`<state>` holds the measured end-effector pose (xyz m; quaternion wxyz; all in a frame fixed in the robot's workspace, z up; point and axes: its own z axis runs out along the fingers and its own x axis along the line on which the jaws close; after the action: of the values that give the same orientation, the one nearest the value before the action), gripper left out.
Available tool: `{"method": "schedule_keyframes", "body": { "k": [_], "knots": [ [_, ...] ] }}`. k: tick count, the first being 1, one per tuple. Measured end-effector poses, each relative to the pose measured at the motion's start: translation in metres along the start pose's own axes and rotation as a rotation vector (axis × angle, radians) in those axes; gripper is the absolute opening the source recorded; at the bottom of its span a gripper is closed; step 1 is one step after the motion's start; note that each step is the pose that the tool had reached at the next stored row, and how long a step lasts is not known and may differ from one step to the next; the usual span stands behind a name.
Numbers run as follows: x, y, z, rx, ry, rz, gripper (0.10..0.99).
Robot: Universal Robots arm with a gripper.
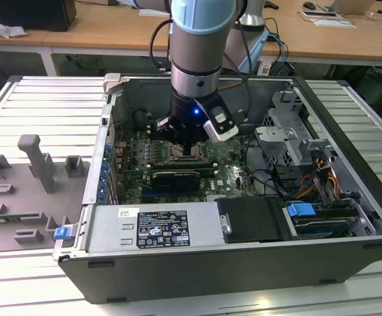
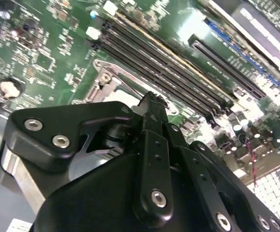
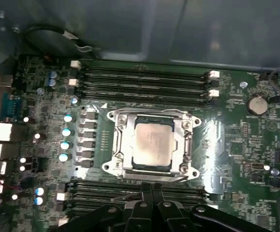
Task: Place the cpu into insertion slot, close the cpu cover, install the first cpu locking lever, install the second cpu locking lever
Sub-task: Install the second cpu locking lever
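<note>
The gripper (image 3: 152, 200), nearest the first wrist camera, has its fingers pinched narrow and holds nothing; its tips sit at the six o'clock edge of the socket (image 3: 112, 166); the chip (image 3: 152, 143) lies flat in it, with the cover (image 3: 184, 140) down around it; judging by this, a locking lever (image 3: 171, 181) is in hand, which calls for a steady press under its catch

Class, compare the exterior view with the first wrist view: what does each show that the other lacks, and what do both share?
Exterior view alone: the whole open computer case, the grey table and the arm above the board.
First wrist view alone: the cpu seated in the insertion slot, with the cpu cover framing it.
Both: the green motherboard with the gripper over it.
</note>
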<state>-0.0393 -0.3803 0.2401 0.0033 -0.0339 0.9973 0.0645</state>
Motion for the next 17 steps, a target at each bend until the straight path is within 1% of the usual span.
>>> {"method": "schedule_keyframes", "body": {
  "k": [2, 3, 5, 9, 11, 14, 15, 16, 17],
  "knots": [
    [0.0054, 0.0001, 0.0008, 0.000, 0.0003, -0.001, 0.106],
    [0.0071, 0.0000, 0.0023, 0.000, 0.0004, -0.002, 0.106],
    [0.0075, -0.0006, 0.0068, -0.001, 0.0005, -0.003, 0.106],
    [0.0094, -0.0015, 0.0135, -0.002, 0.0006, -0.004, 0.106],
    [0.0143, -0.0018, 0.0148, -0.003, 0.0004, -0.004, 0.106],
    [0.0172, -0.0025, 0.0152, -0.003, 0.0004, -0.004, 0.106],
    [0.0178, -0.0030, 0.0153, -0.006, 0.0004, -0.004, 0.106],
    [0.0192, -0.0034, 0.0157, -0.012, -0.0002, -0.004, 0.106],
    [0.0213, -0.0034, 0.0162, -0.015, -0.0003, -0.004, 0.106]
  ]
}}
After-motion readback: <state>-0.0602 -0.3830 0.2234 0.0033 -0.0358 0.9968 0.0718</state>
